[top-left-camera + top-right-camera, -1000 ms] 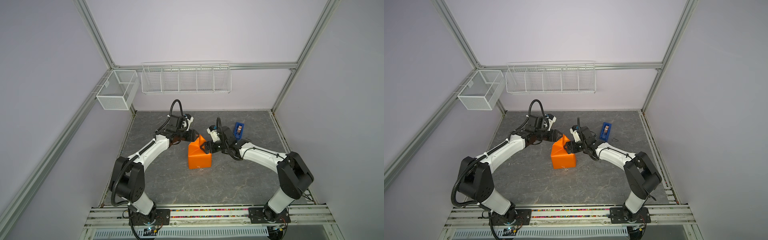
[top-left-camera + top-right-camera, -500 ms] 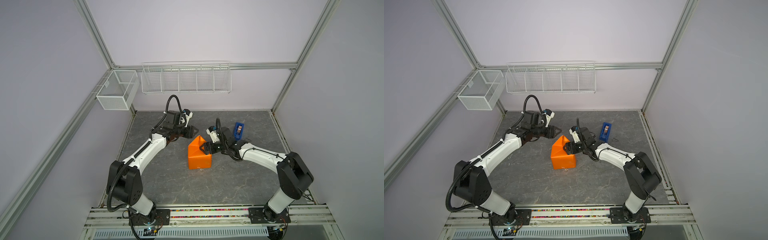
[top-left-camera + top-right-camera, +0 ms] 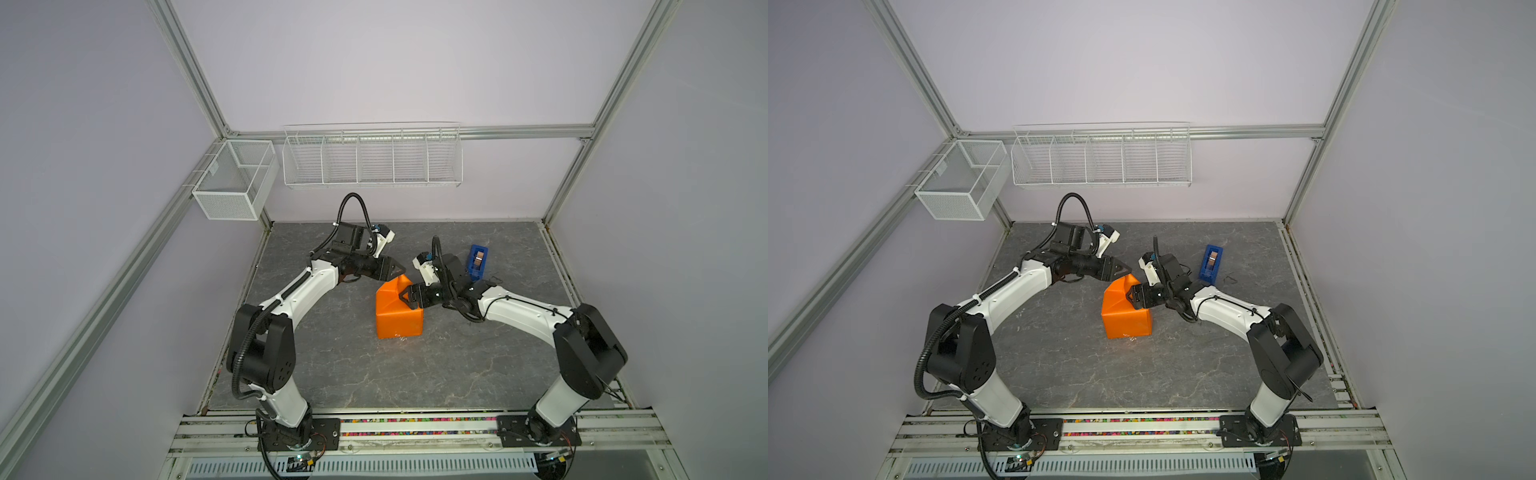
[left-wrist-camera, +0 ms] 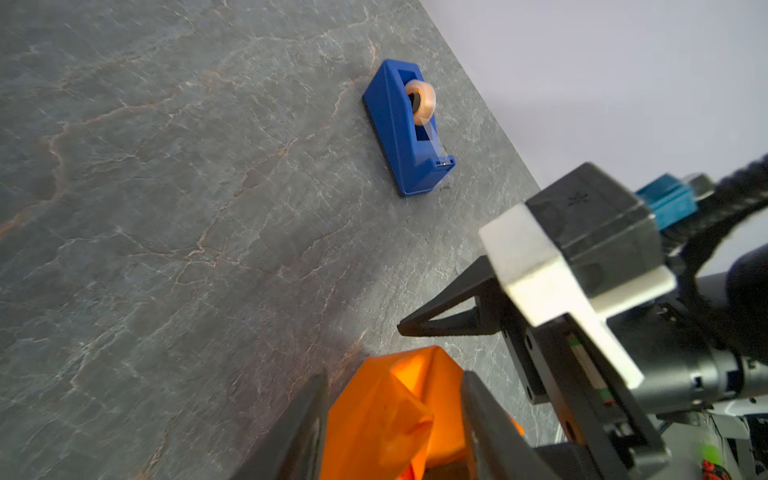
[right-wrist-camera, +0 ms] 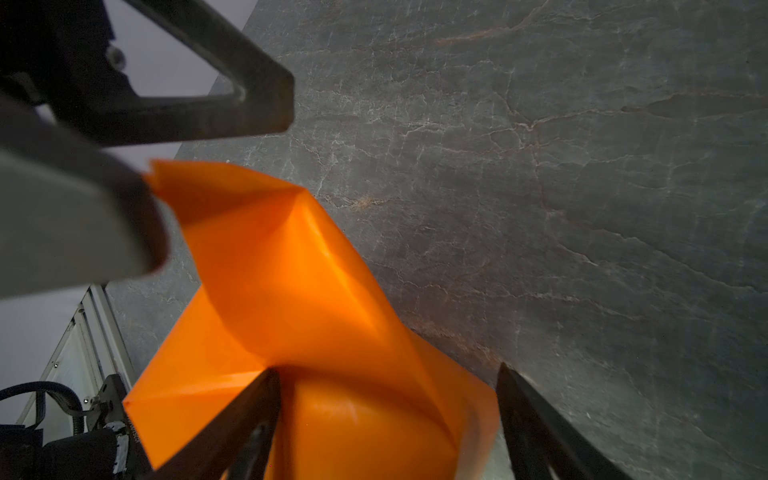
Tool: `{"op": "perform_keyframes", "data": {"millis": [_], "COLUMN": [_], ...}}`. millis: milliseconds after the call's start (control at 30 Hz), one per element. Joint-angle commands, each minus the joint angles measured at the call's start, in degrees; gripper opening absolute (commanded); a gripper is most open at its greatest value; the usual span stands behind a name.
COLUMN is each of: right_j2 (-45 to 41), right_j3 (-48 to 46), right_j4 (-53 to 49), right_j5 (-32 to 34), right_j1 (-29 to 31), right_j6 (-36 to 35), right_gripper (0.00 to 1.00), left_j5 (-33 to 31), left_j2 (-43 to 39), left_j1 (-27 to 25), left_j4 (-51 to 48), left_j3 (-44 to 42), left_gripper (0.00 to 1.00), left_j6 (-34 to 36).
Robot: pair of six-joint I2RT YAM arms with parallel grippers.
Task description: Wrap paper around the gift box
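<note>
While the right end effector (image 3: 406,298) gapes astride the paper (image 3: 397,322), the left end effector (image 3: 397,271) sits half-parted

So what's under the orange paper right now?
Only the paper shows, folded into a boxy bundle on the table. No gift box surface is visible in any view; whatever is underneath is covered.

The orange paper (image 3: 398,322) lies at the centre of the table (image 3: 332,374), folded to a box shape. Its 6 o'clock end is closed and its 12 o'clock flaps stand up. The box is hidden.
</note>
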Motion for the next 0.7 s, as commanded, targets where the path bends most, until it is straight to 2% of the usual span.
{"op": "perform_keyframes", "data": {"millis": [0, 200, 400, 667], "right_j2": [0.1, -0.2, -1.2, -4.9], "right_j3": [-1.7, -1.8, -1.8, -2.6], "right_j4": [-4.8, -5.1, -5.6, -5.4], "right_j5": [1.6, 1.8, 2.0, 0.3], "right_j1": [0.6, 0.6, 0.7, 0.7], "right_j6": [-0.8, -0.8, -0.5, 1.6], "right_gripper": [0.84, 0.84, 0.84, 0.85], "left_j5": [2.1, 1.6, 3.0, 5.0], "left_j2": [1.2, 0.8, -0.4, -3.3], "left_j1": [0.2, 0.2, 0.2, 0.2], "left_j4": [-2.0, -1.8, -1.2, 1.8], "left_j3": [2.5, 2.5, 1.7, -1.5], "left_gripper": [0.45, 0.22, 0.06, 0.02], "left_j6": [2.0, 2.0, 1.9, 0.0]}}
